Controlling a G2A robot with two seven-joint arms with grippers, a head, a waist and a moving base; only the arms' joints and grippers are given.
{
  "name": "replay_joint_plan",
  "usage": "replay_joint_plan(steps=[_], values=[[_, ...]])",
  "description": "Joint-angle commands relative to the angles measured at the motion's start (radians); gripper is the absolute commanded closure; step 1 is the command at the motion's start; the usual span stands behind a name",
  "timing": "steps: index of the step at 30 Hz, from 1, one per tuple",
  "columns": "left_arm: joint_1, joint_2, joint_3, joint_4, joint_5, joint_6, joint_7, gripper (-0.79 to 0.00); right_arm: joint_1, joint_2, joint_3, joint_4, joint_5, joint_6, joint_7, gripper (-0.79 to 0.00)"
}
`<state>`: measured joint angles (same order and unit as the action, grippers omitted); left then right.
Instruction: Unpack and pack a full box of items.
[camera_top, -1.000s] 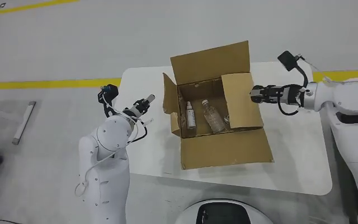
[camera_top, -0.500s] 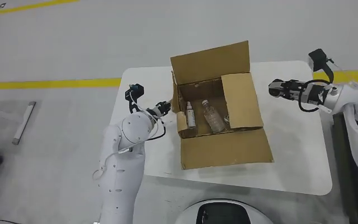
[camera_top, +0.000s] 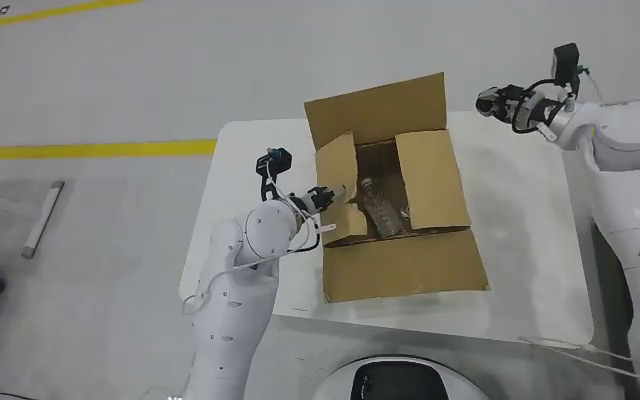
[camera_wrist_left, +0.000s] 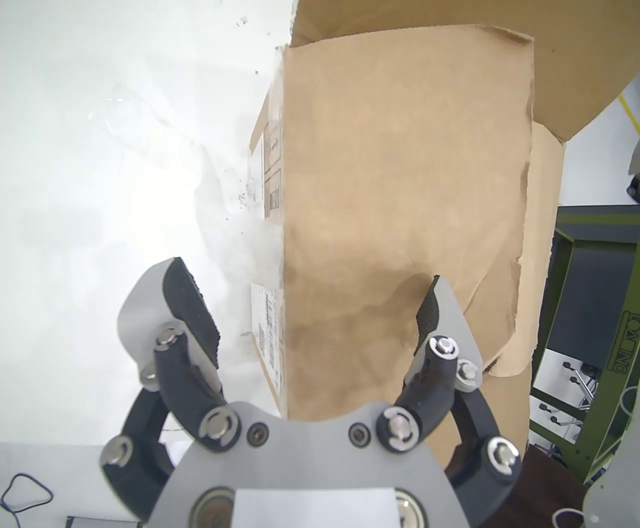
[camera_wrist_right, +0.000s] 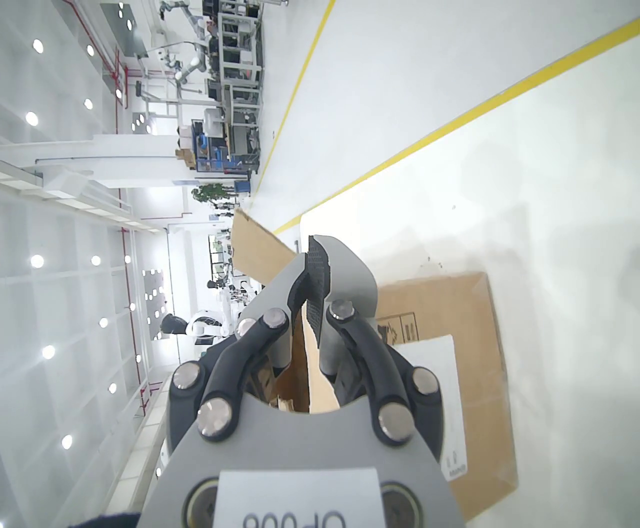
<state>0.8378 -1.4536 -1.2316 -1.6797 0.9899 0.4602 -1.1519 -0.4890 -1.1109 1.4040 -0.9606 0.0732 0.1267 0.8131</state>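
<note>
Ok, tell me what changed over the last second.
The left claw moved to the box and pushed its left flap inward, hiding the white bottle. The right claw withdrew from the right flap toward the table corner. Box and clear bottle stayed.

- Big robotics lab or factory hall, not a home.
- Pale floor (camera_top: 150, 60) with yellow lines (camera_top: 100, 149) painted as lane marks.
- High ceiling with rows of round lights (camera_wrist_right: 31, 118).
- Far end: racks (camera_wrist_right: 235, 100) loaded with gear, robot arms (camera_wrist_right: 192, 67) on stands, another white robot (camera_wrist_right: 205, 320).
- Green steel frame (camera_wrist_left: 595, 222) and a white work table (camera_top: 530, 290).
</note>
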Motion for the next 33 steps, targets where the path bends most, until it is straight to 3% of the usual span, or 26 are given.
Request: replay_joint_plan(steps=[1,9,17,21,27,30,33], values=[[0.000,0.000,0.008,0.005,-0.002,0.001,-0.006,-0.785,0.077,-0.013,-0.054,0.097,-0.015,-0.014,-0.005,0.000],[-0.004,-0.002,0.043,0.033,0.006,0.002,-0.006,-0.785,0.252,-0.080,-0.203,0.371,0.018,-0.062,0.030,0.000],[-0.006,0.001,0.042,0.024,0.009,0.003,-0.029,-0.785,0.315,-0.114,-0.247,0.488,0.086,-0.198,0.184,0.000],[0.028,0.015,-0.020,-0.054,0.041,0.013,-0.049,-0.785,0.316,-0.110,-0.247,0.503,0.089,-0.260,0.238,0.000],[0.144,0.047,-0.202,-0.235,0.098,0.026,-0.125,-0.785,0.285,-0.099,-0.236,0.484,0.101,-0.308,0.297,0.000],[0.198,0.058,-0.272,-0.265,0.128,0.027,-0.156,-0.785,0.258,-0.094,-0.236,0.455,0.097,-0.326,0.312,0.000],[0.201,0.059,-0.277,-0.266,0.130,0.026,-0.159,-0.785,0.237,-0.086,-0.249,0.412,0.035,-0.351,0.274,0.000]])
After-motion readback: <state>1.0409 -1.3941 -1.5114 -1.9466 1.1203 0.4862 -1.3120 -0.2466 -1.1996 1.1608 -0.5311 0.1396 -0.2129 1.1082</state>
